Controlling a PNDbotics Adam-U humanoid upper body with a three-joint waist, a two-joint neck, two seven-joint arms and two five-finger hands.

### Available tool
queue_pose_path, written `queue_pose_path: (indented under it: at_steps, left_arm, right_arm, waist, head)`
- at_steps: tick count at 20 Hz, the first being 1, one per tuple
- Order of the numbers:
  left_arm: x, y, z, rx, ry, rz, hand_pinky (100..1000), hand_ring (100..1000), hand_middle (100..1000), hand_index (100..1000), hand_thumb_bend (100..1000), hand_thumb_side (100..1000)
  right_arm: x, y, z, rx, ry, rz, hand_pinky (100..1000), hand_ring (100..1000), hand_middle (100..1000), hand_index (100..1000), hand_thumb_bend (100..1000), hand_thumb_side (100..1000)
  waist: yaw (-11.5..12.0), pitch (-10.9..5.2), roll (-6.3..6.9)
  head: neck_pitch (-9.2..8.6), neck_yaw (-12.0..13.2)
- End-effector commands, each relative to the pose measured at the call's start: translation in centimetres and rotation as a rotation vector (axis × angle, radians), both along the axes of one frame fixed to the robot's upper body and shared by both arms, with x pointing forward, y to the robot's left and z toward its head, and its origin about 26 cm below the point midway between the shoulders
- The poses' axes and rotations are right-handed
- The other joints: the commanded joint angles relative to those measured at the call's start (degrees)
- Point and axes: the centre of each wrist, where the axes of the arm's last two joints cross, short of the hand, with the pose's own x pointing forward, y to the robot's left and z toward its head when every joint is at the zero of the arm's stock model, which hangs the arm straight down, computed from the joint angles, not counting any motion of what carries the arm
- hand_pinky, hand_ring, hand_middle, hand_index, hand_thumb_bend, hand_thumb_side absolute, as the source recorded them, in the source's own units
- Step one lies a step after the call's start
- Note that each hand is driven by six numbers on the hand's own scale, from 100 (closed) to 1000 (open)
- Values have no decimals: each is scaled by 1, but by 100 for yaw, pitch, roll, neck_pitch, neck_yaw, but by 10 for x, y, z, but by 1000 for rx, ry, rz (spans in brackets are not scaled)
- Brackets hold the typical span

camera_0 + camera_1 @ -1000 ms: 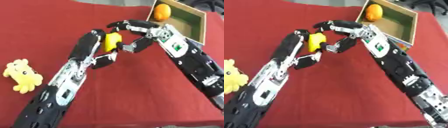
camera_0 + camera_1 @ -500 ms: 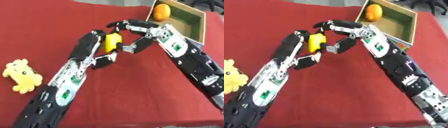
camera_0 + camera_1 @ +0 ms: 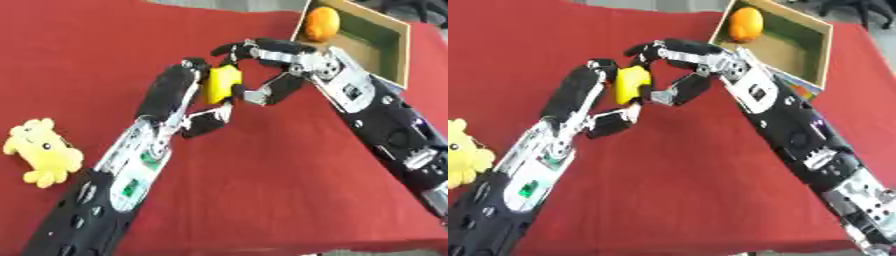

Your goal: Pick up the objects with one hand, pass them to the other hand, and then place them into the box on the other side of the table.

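Left hand [image 3: 188, 95] curled round yellow object [image 3: 220, 85], held above counter [image 3: 79, 55]. Right hand [image 3: 284, 65] fingers and thumb bent, pinching same object. One orange fruit [image 3: 320, 23] in one box [image 3: 398, 47]. One yellow plush toy [image 3: 39, 157] on counter.

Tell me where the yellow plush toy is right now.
The yellow plush toy lies on the red tablecloth at the left edge of the left eye view, beside the left arm, far from the box.

The table [image 3: 262, 200] wears a matt red cloth; the box [image 3: 826, 45] at its far right corner looks like plain cardboard; the yellow toy [image 3: 39, 152] at the left edge seems soft plush; both hands, left hand [image 3: 179, 95] and right hand [image 3: 284, 57], show glossy black plastic with silver metal.
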Motion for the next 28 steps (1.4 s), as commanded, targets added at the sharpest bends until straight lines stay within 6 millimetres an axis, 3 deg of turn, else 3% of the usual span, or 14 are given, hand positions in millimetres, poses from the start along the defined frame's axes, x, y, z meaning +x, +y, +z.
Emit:
queue_pose_path:
  at_steps: [1, 4, 9, 11, 12, 13, 28]
  left_arm:
    - [-11, -18, 29, -59, -74, -64, 603, 617, 553, 647, 100, 303]
    - [-10, -18, 29, -57, -70, -58, 608, 624, 567, 671, 100, 221]
    - [-9, -18, 27, -47, -68, -47, 623, 648, 598, 749, 101, 214]
    - [-9, -18, 26, -37, -69, -45, 626, 653, 604, 779, 185, 228]
    - [-9, -19, 25, -32, -70, -45, 626, 653, 604, 779, 185, 228]
    - [-9, -19, 25, -28, -70, -46, 631, 659, 608, 794, 263, 260]
    - [-7, -19, 19, 33, -72, -48, 651, 683, 638, 866, 662, 454]
  right_arm:
    - [-1, 0, 3, -280, -119, 265, 817, 1000, 368, 452, 100, 214]
    - [-1, 1, 4, -272, -112, 265, 812, 1000, 351, 422, 100, 231]
    - [-3, 2, 5, -255, -94, 262, 803, 1000, 328, 382, 100, 250]
    - [-4, 2, 6, -241, -80, 259, 797, 1000, 313, 368, 100, 254]
    - [-4, 3, 7, -234, -73, 257, 797, 1000, 313, 368, 100, 254]
    - [-5, 3, 8, -227, -65, 255, 793, 1000, 304, 361, 100, 256]
    - [-9, 2, 18, -158, 9, 216, 774, 1000, 260, 333, 100, 264]
  waist:
    - [-2, -93, 8]
    - [-2, -96, 6]
    - [-13, -96, 14]
    - [-17, -94, 17]
    - [-19, -93, 18]
    - [-22, -92, 18]
    - [-51, -79, 24]
  head:
    - [12, -20]
    - [7, -18]
    - [-2, -27]
    - [-7, -31]
    - [-8, -32]
    - [-9, -35]
    - [-8, -69]
